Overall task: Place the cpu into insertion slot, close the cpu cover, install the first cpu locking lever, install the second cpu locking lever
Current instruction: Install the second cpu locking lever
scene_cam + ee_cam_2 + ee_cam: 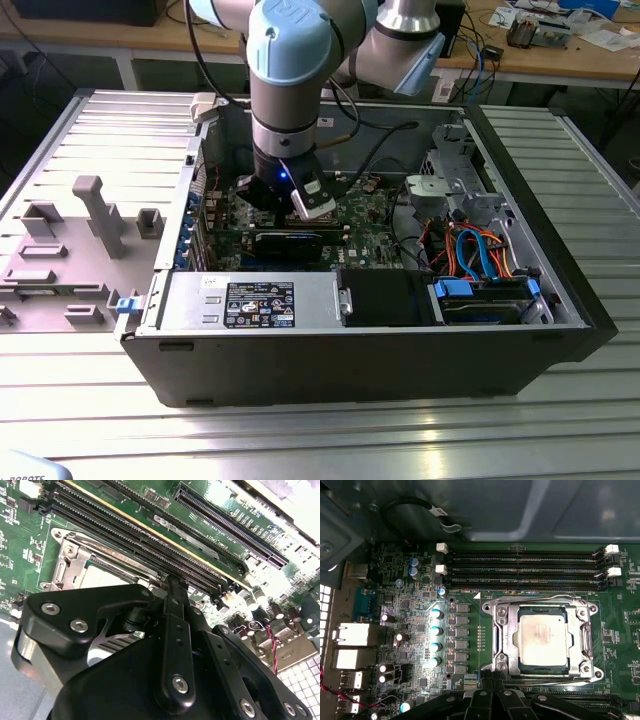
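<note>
Cpu [543,638] lies in insertion slot [580,666], cpu cover [507,637] apparently down; tool [172,587] shut, empty.

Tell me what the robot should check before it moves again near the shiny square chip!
1. The cpu sits flat in the insertion slot: ok.
2. The cpu cover lies down around the chip: ok.
3. Nothing lies on top of the chip: ok.
4. The locking levers are hooked down: cannot tell.
5. The gripper is close to the socket's edge, beside the long memory slots: ok.
6. The gripper is touching the board: cannot tell.
</note>
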### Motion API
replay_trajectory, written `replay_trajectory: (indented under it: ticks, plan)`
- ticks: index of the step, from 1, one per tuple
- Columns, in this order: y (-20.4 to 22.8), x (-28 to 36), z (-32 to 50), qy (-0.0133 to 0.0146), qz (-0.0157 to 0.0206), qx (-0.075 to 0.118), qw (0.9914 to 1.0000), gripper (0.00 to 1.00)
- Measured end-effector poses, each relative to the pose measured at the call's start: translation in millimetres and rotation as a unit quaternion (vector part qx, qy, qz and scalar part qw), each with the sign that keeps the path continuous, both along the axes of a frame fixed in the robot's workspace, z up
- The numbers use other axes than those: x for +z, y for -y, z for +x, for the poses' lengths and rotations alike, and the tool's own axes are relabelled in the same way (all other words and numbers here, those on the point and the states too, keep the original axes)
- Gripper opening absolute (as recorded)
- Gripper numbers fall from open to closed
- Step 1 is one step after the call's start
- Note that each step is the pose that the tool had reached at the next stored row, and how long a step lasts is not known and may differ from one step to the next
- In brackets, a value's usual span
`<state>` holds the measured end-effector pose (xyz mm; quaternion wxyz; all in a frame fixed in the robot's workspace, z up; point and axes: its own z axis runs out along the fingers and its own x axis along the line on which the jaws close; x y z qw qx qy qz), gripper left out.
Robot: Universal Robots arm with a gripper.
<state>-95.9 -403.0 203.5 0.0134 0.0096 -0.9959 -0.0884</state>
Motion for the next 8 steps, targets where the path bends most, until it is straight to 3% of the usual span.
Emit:
replay_trajectory:
  ticks: [2, 6, 8]
  plan:
    - [0.0, -0.8, -0.4, 0.0006, 0.001, 0.0, 1.0, 0.11]
    - [0.0, -2.2, -2.4, 0.001, 0.0068, 0.0, 0.99998, 0.11]
    - [-0.1, -2.4, -2.9, 0.0011, 0.0076, 0.0, 0.99997, 0.11]
